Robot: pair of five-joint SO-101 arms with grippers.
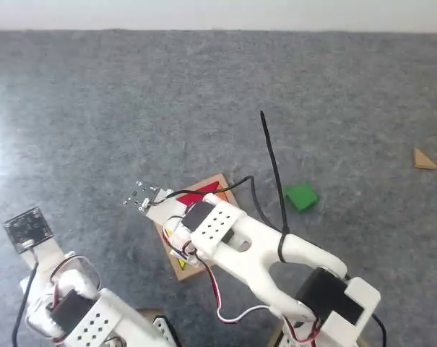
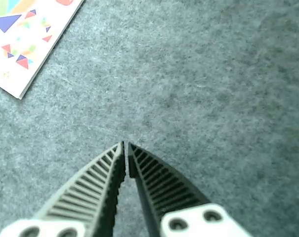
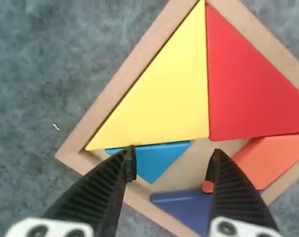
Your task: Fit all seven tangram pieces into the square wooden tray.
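From above, most of the square wooden tray (image 1: 225,186) lies hidden under the white right arm (image 1: 225,224) — two corners peek out, with a sliver of the red triangular piece (image 1: 201,194). At the right wrist all but the left of the tray's corners run off the picture. The dark blue piece (image 3: 181,205) is cut by the edge and partly behind the right gripper (image 3: 173,157), so we cannot tell its shape. The orange piece (image 3: 268,158) is cut off too — as is the printed white sheet (image 2: 25,44).
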